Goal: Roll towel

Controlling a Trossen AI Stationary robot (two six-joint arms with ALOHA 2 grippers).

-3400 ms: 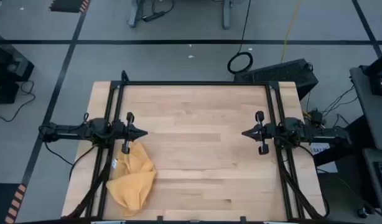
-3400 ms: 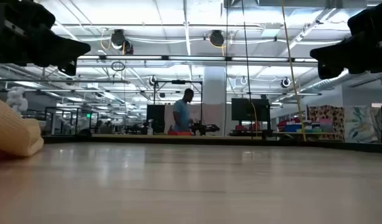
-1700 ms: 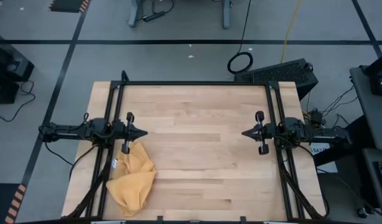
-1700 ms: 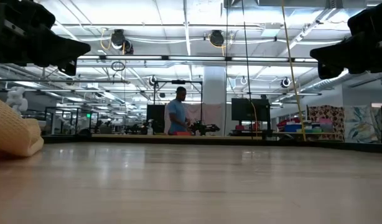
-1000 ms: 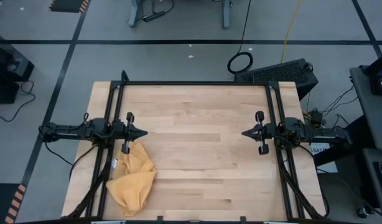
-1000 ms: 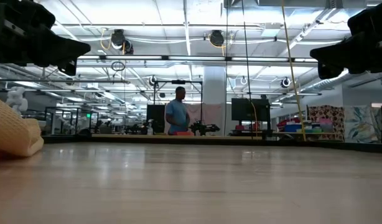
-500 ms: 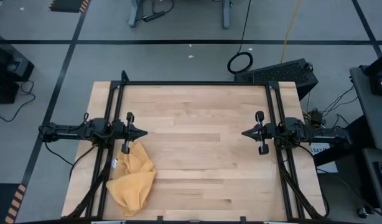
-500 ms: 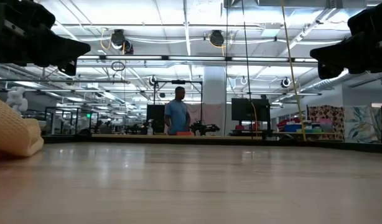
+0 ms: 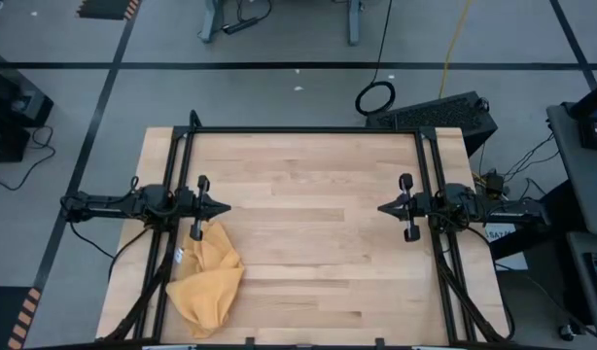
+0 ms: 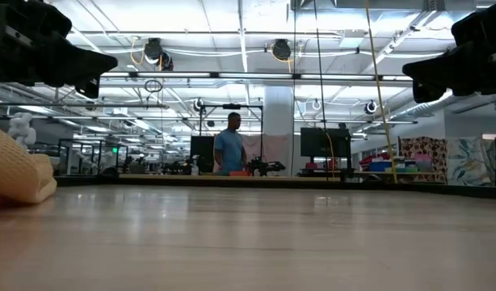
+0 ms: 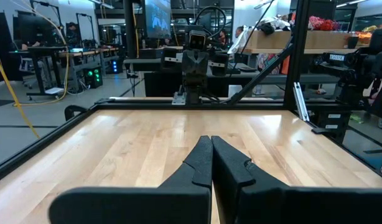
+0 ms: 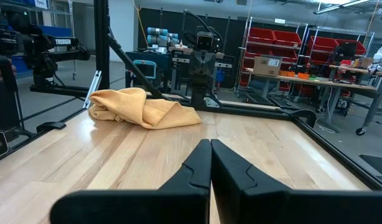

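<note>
By the table's left edge, the towel [image 9: 208, 277] lies crumpled.

change: I see only the person [image 10: 230, 151] beyond the bench shifting | was side-on and leaning over, now upright behind the far worktop | rig: nothing

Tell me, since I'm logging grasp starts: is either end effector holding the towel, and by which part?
Nothing is held. The left end effector and right end effector are both shut on nothing, and the towel lies crumpled on the table.
</note>
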